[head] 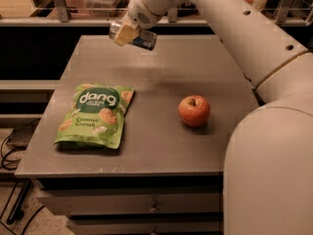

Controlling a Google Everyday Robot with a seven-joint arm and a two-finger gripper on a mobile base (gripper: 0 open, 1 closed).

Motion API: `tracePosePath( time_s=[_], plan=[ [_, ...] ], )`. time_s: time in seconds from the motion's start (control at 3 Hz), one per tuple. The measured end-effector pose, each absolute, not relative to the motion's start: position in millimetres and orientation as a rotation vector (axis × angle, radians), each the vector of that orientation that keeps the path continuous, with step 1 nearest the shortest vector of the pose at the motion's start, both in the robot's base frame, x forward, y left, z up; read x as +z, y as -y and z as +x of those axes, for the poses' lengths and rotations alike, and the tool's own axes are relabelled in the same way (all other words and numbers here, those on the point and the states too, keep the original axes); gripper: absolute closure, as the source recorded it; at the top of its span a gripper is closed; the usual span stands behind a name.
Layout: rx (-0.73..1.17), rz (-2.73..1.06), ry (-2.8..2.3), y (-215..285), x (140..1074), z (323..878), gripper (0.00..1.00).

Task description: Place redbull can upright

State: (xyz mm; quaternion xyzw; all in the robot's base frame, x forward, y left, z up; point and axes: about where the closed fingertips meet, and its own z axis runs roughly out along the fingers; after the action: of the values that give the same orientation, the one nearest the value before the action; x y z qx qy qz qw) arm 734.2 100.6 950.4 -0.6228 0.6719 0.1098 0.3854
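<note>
The redbull can point(140, 38) is a slim silver and blue can, lying nearly sideways in the air above the far left part of the grey table point(161, 146). My gripper point(126, 33) is shut on the redbull can and holds it clear of the tabletop. One tan finger pad point(124, 35) covers the can's left middle; its silver left end and blue right end stick out. My white arm reaches in from the right and fills the right side of the camera view.
A green Dang coconut chips bag point(96, 114) lies flat on the table's left front. A red apple point(194, 110) sits at the right centre. A railing and shelves run behind the table. Drawers are below its front edge.
</note>
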Motion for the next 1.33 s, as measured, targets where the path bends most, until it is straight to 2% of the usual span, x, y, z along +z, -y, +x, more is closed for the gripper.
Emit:
tracePosePath(
  time_s=[0.67,1.33],
  plan=[
    [0.386,-1.528,-1.647,-97,952,730,1.0],
    [0.42,-1.338,-1.583,-43,971,713,1.0]
  ],
)
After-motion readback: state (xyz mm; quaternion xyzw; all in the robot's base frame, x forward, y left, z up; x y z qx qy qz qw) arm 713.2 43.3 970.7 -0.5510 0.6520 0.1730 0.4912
